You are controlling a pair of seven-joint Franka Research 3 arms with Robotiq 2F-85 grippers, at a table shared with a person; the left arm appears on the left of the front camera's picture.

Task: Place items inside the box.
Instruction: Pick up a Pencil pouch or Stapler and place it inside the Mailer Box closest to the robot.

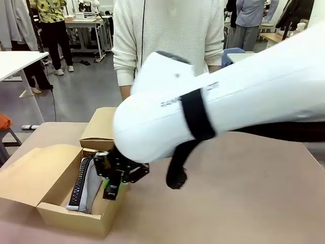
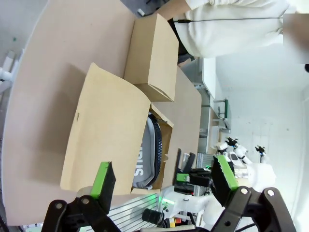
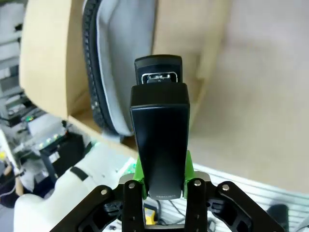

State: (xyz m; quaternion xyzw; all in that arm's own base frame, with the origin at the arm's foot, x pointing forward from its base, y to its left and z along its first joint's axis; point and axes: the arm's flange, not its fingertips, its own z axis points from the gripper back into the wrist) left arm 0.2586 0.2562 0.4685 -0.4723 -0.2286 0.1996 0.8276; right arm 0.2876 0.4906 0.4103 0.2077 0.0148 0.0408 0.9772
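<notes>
An open cardboard box (image 1: 76,219) stands at the table's near left. A grey zip pencil case (image 1: 84,185) stands on edge inside it. My right gripper (image 1: 112,188) hangs over the box's right rim. In the right wrist view my right gripper (image 3: 163,169) is shut on a black stapler (image 3: 161,121), which points down beside the pencil case (image 3: 120,58) and the box wall (image 3: 46,58). My left gripper (image 2: 164,176) is open with nothing between its green pads. It is held high and off to the side, looking at the box (image 2: 106,130) and the pencil case (image 2: 149,154).
A smaller closed cardboard box (image 1: 101,127) sits just behind the open one, also visible as the closed box (image 2: 154,53). A person in a white top (image 1: 167,35) stands at the far edge. My right arm (image 1: 244,96) spans the middle of the table.
</notes>
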